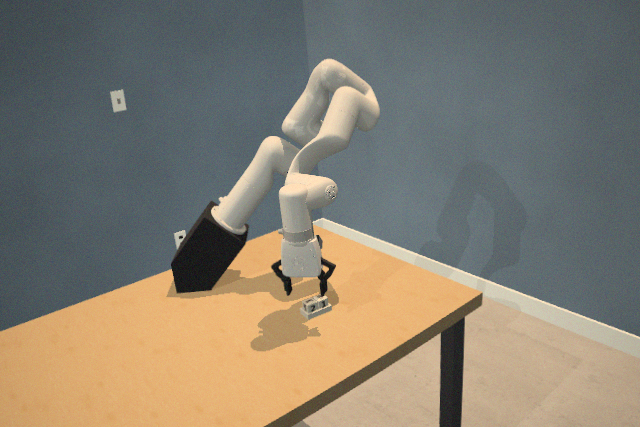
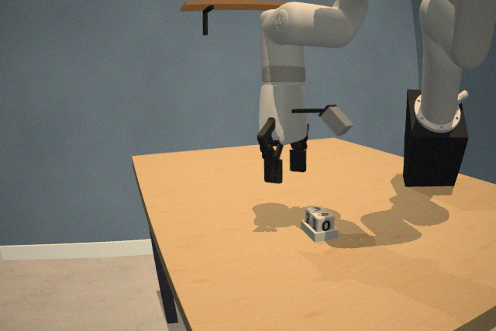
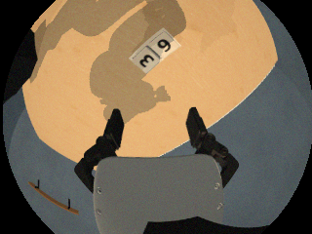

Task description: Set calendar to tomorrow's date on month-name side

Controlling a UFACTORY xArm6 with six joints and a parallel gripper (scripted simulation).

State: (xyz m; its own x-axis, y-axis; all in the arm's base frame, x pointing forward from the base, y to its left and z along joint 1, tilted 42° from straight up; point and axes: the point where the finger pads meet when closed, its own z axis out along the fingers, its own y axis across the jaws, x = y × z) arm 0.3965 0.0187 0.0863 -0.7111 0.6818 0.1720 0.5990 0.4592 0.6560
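Note:
The left cube (image 1: 311, 306) (image 2: 308, 216) (image 3: 146, 60) and the right cube (image 1: 323, 302) (image 2: 325, 225) (image 3: 164, 45), as seen in the top view, sit side by side in the white tray (image 1: 316, 314) (image 2: 328, 235). Their long-side faces there look like 2 and 1. In the wrist view their tops show 3 and a 6 or 9; the exterior view shows 0 on the right cube's end. No month name is legible; the tray's far side is hidden. The tray looks flat. My gripper (image 1: 305, 293) (image 2: 285, 176) (image 3: 154, 115) is open and empty, above the table and off to one side of the tray.
The wooden table (image 1: 155, 360) (image 2: 240, 279) (image 3: 205, 78) carries the arm's black base (image 1: 206, 257) (image 2: 432, 163). The table's edge runs beyond the tray in the top view. A wall shelf (image 2: 236, 5) (image 3: 53, 200) hangs in the background.

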